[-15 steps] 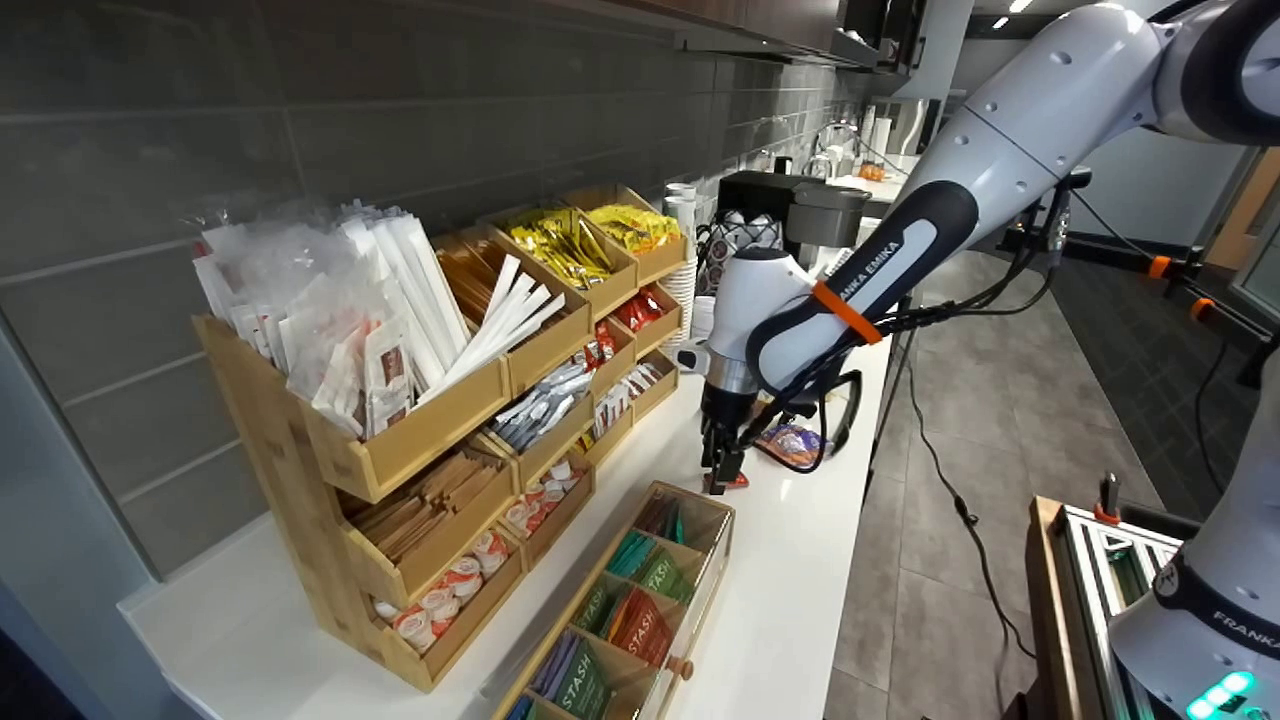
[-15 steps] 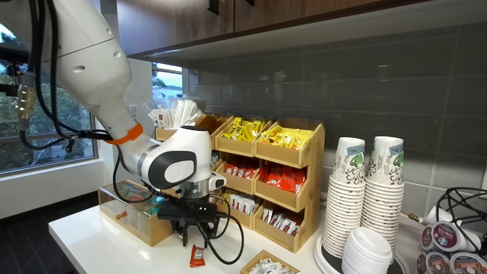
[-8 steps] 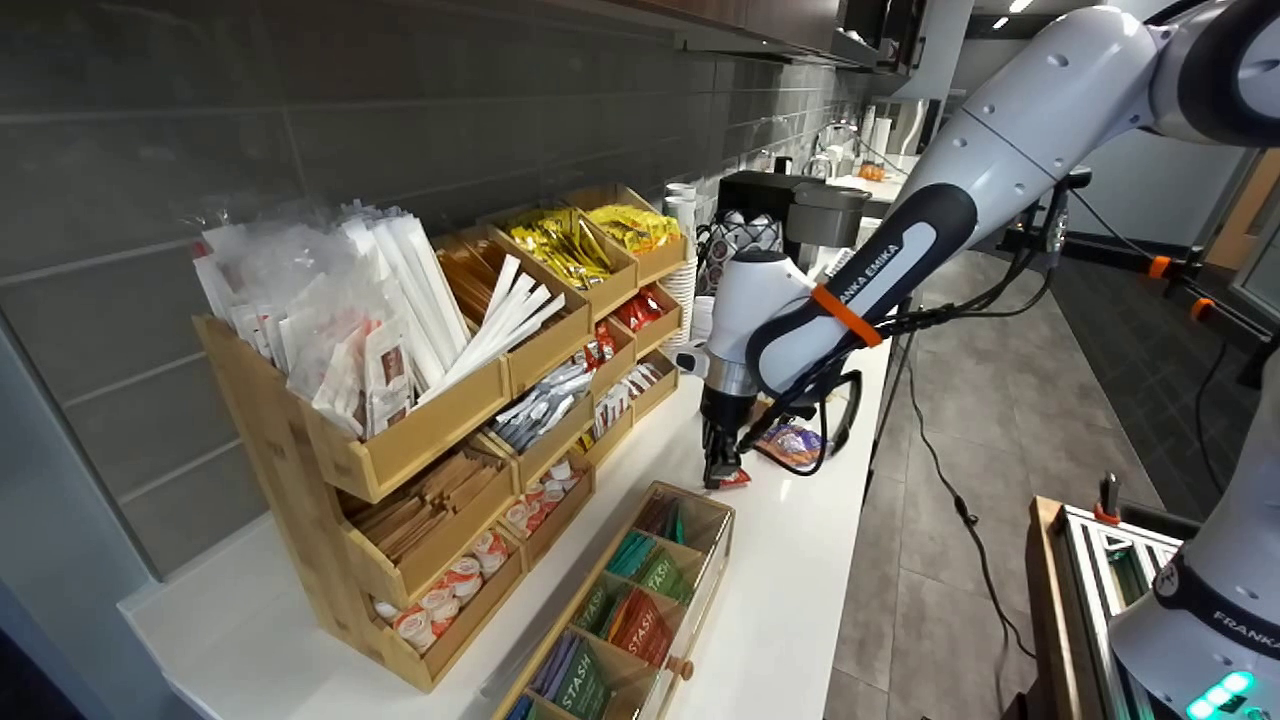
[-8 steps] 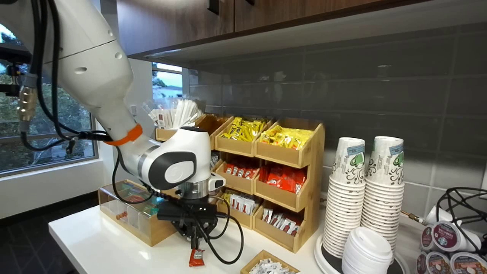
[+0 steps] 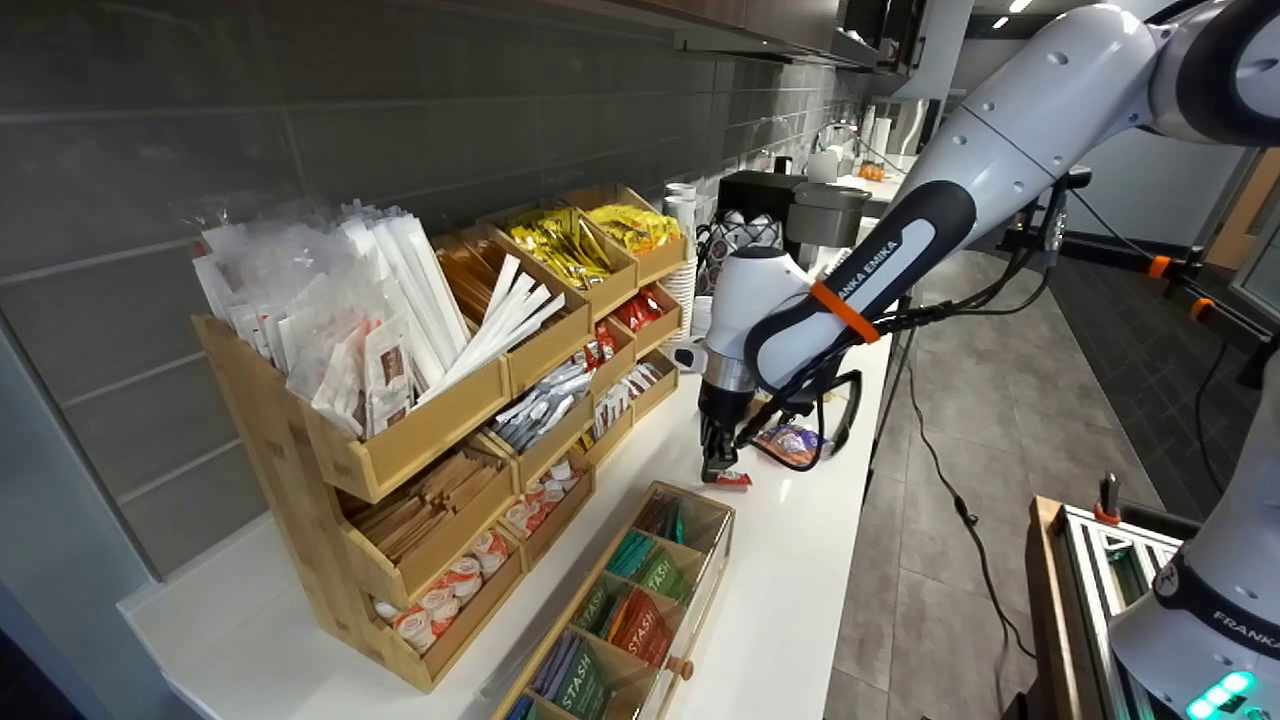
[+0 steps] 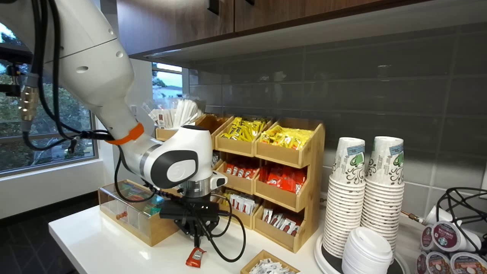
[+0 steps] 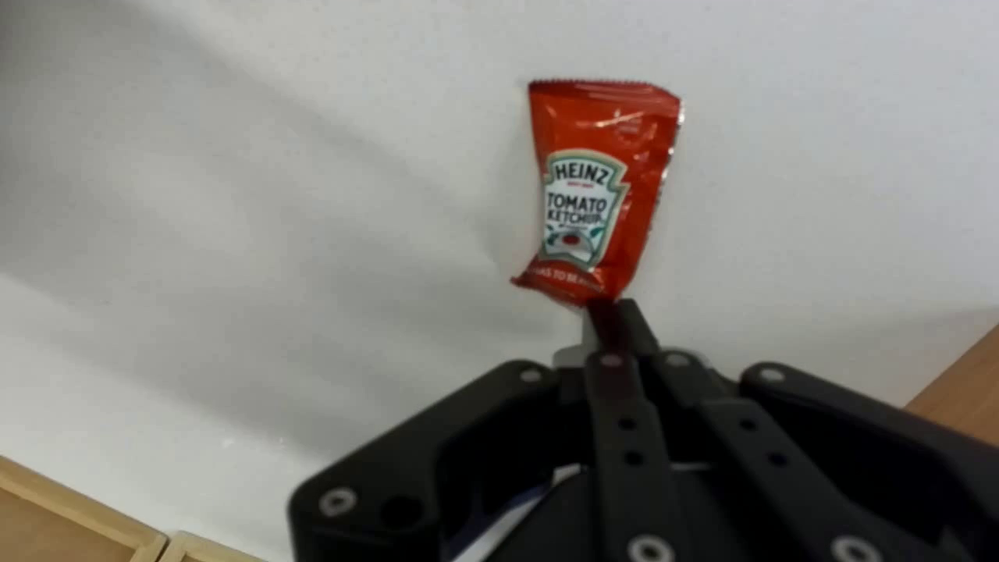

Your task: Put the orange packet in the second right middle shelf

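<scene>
My claw (image 7: pixel 622 316), 3 cams
Both ext. views share rack (image 6: pixel 314 190), from opp. ends; wrist view close, down on orange pkt (image 7: pixel 599 187).

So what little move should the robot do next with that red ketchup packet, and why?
Probably lift the pincer straight up a little. It looks shut on one end of the ketchup packet, which is low, close to the counter, while the right-hand bin in the middle row is higher, so the packet likely needs height before going across.
</scene>
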Robot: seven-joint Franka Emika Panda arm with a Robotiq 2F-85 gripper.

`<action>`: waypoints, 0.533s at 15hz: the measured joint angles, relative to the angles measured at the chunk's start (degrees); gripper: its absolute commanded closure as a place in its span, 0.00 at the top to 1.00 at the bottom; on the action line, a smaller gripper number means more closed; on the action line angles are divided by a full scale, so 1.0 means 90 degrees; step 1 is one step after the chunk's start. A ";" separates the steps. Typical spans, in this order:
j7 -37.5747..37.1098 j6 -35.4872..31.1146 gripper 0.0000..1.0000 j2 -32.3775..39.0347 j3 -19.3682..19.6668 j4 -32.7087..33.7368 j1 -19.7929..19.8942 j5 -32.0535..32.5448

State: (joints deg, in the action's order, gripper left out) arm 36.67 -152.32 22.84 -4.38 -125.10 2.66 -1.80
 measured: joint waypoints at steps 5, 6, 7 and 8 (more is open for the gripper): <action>-0.0136 0.0000 0.00 -0.0405 0.0019 0.0026 0.0061 0.0087; -0.0158 0.0000 0.00 -0.0548 0.0021 0.0022 0.0066 0.0099; -0.0169 -0.0001 0.00 -0.0701 0.0021 0.0015 0.0066 0.0111; -0.0177 -0.0001 0.00 -0.0859 0.0021 0.0003 0.0066 0.0126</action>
State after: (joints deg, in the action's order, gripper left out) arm 35.07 -152.33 15.11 -4.19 -125.07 3.26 -0.67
